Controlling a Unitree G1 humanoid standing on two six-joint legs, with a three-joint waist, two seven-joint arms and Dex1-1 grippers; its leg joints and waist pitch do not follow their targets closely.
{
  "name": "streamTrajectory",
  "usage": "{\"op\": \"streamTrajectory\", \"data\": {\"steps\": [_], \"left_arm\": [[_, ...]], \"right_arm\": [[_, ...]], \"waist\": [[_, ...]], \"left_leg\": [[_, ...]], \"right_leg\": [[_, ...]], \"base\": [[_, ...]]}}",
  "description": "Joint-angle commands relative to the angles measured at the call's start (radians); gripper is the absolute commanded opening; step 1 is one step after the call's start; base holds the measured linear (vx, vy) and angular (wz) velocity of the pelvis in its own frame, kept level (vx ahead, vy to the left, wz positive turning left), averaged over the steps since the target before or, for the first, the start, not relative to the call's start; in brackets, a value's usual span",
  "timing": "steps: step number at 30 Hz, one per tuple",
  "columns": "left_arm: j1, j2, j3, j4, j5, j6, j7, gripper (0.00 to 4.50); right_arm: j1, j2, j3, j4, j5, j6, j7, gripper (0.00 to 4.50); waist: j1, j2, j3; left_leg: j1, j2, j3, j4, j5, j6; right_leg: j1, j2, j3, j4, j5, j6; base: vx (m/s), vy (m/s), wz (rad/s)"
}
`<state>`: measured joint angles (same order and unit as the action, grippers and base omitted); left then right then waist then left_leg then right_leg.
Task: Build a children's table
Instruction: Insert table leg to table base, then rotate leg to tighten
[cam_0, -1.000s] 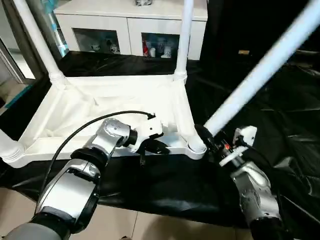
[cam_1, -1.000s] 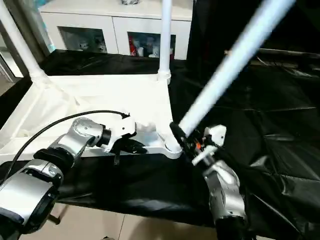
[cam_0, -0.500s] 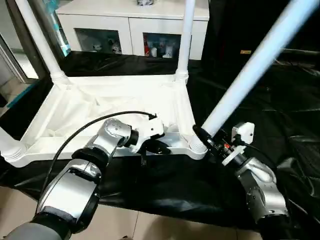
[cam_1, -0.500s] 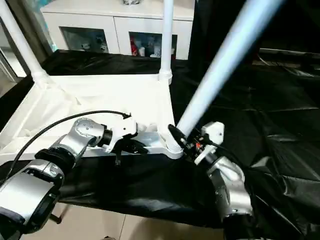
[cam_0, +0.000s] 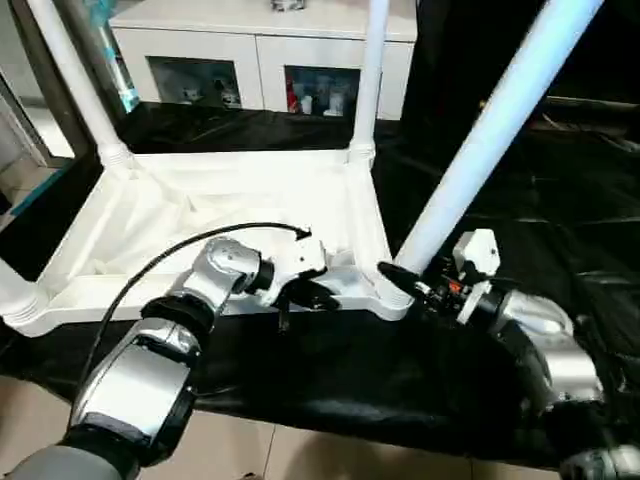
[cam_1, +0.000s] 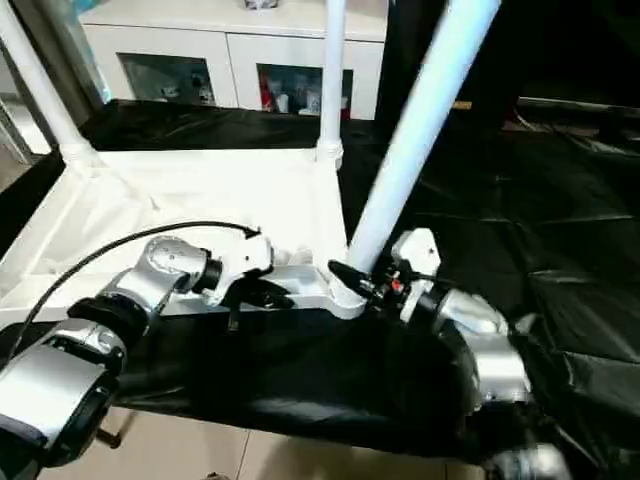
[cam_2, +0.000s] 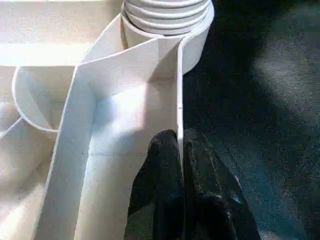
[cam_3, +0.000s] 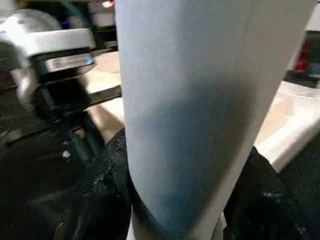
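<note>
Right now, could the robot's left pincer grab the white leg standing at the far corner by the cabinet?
Probably not: the left pincer is shut on the tabletop's near rim, across the top from that far leg.

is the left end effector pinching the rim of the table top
Yes: in the left wrist view the left end effector has its two black fingers closed on either side of the thin white rim of the table top.

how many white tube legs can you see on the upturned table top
4. One leg stands in the far left corner, one in the far right corner, one stub at the near left corner, and one tilted leg in the right gripper at the near right corner.
</note>
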<state>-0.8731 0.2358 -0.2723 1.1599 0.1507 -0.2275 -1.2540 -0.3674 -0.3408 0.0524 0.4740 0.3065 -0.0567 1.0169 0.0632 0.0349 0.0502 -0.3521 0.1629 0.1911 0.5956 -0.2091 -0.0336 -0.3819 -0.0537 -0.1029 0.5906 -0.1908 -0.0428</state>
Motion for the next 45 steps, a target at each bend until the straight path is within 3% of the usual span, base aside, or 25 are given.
{"op": "streamTrajectory", "data": {"steps": [1, 4, 6, 10, 11, 12, 13, 26, 29, 30, 35, 38, 39, 41, 45], "left_arm": [[-0.002, 0.014, 0.001, -0.035, -0.013, -0.022, -0.051, 0.0], [0.012, 0.022, -0.01, -0.05, -0.01, -0.029, -0.077, 0.0], [0.015, 0.029, -0.017, -0.069, -0.008, -0.035, -0.101, 0.0], [0.006, 0.032, -0.022, -0.078, 0.004, -0.037, -0.086, 0.0], [0.005, 0.032, -0.021, -0.08, 0.005, -0.037, -0.081, 0.0], [0.005, 0.032, -0.021, -0.081, 0.006, -0.037, -0.078, 0.0], [0.005, 0.031, -0.018, -0.085, 0.003, -0.034, -0.075, 0.0], [0.034, 0.049, -0.024, -0.117, -0.012, -0.035, -0.113, 0.0], [0.013, 0.031, -0.008, -0.103, -0.008, 0.009, -0.035, 0.0], [-0.002, 0.023, -0.002, -0.091, 0.004, 0.036, 0.027, 0.0], [-0.047, -0.004, 0.023, -0.064, 0.005, 0.132, 0.143, 0.0], [-0.082, -0.034, 0.032, -0.047, 0.013, 0.211, 0.246, 0.0], [-0.085, -0.037, 0.033, -0.045, 0.014, 0.218, 0.256, 0.0], [-0.115, -0.074, 0.038, -0.023, 0.022, 0.294, 0.367, 0.0], [-0.152, -0.136, 0.042, 0.016, 0.034, 0.383, 0.53, 0.0]], "right_arm": [[0.048, -0.013, 0.092, 0.137, -0.103, 0.052, 0.036, 1.88], [0.022, -0.02, 0.103, 0.158, -0.107, 0.059, 0.05, 1.88], [-0.024, -0.025, 0.115, 0.176, -0.113, 0.07, 0.073, 1.88], [-0.054, -0.021, 0.138, 0.202, -0.135, 0.052, 0.104, 1.88], [-0.058, -0.018, 0.144, 0.206, -0.138, 0.05, 0.117, 1.88], [-0.06, -0.016, 0.148, 0.207, -0.138, 0.049, 0.126, 1.88], [-0.059, -0.013, 0.152, 0.204, -0.134, 0.051, 0.134, 1.88], [-0.032, -0.014, 0.143, 0.207, -0.119, 0.029, 0.161, 1.88], [-0.036, 0.005, 0.116, 0.225, -0.125, 0.028, 0.079, 1.88], [-0.047, 0.031, 0.082, 0.25, -0.12, 0.024, -0.005, 1.88], [-0.076, 0.076, 0.042, 0.307, -0.163, 0.027, -0.242, 1.88], [-0.111, 0.116, 0.027, 0.346, -0.192, 0.047, -0.411, 1.88], [-0.115, 0.119, 0.026, 0.349, -0.194, 0.049, -0.424, 1.88], [-0.167, 0.171, 0.003, 0.401, -0.2, 0.08, -0.572, 1.88], [-0.256, 0.239, -0.04, 0.508, -0.187, 0.105, -0.796, 1.88]], "waist": [[0.012, -0.009, -0.055], [0.01, -0.012, -0.059], [0.005, -0.023, -0.06], [0.01, -0.026, -0.059], [0.008, -0.036, -0.057], [0.011, -0.031, -0.056], [0.01, -0.039, -0.056], [0.013, -0.037, -0.056], [0.011, -0.036, -0.053], [0.009, -0.037, -0.052], [-0.005, -0.036, -0.044], [-0.013, -0.036, -0.045], [-0.013, -0.034, -0.047], [-0.016, -0.034, -0.049], [-0.019, -0.035, -0.052]], "left_leg": [[-0.006, 0.081, -0.037, -0.068, -0.142, 0.118], [-0.006, 0.086, -0.039, -0.068, -0.123, 0.122], [-0.004, 0.088, -0.036, -0.067, -0.122, 0.123], [-0.003, 0.089, -0.036, -0.069, -0.127, 0.115], [-0.001, 0.089, -0.034, -0.069, -0.14, 0.11], [0.0, 0.09, -0.035, -0.07, -0.147, 0.103], [0.0, 0.091, -0.034, -0.071, -0.15, 0.102], [0.002, 0.092, -0.034, -0.071, -0.144, 0.092], [0.004, 0.092, -0.034, -0.073, -0.161, 0.083], [0.005, 0.092, -0.034, -0.074, -0.171, 0.078], [0.015, 0.088, -0.044, -0.082, -0.24, 0.028], [0.01, 0.089, -0.049, -0.085, -0.25, 0.02], [0.016, 0.091, -0.047, -0.084, -0.249, 0.016], [0.015, 0.091, -0.044, -0.084, -0.225, 0.021], [0.012, 0.085, -0.04, -0.079, -0.211, 0.026]], "right_leg": [[0.05, -0.125, 0.068, -0.09, -0.284, -0.174], [0.052, -0.125, 0.068, -0.081, -0.226, -0.187], [0.05, -0.125, 0.068, -0.077, -0.202, -0.2], [0.049, -0.127, 0.068, -0.076, -0.22, -0.201], [0.048, -0.127, 0.068, -0.079, -0.239, -0.198], [0.048, -0.13, 0.07, -0.08, -0.261, -0.194], [0.047, -0.13, 0.07, -0.081, -0.269, -0.192], [0.048, -0.129, 0.072, -0.077, -0.24, -0.2], [0.045, -0.131, 0.073, -0.081, -0.262, -0.201], [0.044, -0.131, 0.073, -0.083, -0.282, -0.199], [0.033, -0.133, 0.07, -0.108, -0.489, -0.14], [0.039, -0.135, 0.068, -0.109, -0.486, -0.133], [0.033, -0.136, 0.071, -0.109, -0.459, -0.142], [0.034, -0.132, 0.073, -0.098, -0.352, -0.183], [0.038, -0.135, 0.072, -0.1, -0.346, -0.19]], "base": [[0.0, 0.0, 0.0], [0.0, 0.0, 0.0], [0.0, 0.0, 0.0], [0.0, 0.0, 0.0], [0.0, 0.0, 0.0], [0.0, 0.0, 0.0], [0.0, 0.0, 0.0], [0.0, 0.0, 0.0], [0.0, 0.0, 0.0], [0.0, 0.0, 0.0], [0.0, 0.0, 0.0], [0.0, 0.0, 0.0], [0.0, 0.0, 0.0], [0.0, 0.0, 0.0], [0.0, 0.0, 0.0]]}}
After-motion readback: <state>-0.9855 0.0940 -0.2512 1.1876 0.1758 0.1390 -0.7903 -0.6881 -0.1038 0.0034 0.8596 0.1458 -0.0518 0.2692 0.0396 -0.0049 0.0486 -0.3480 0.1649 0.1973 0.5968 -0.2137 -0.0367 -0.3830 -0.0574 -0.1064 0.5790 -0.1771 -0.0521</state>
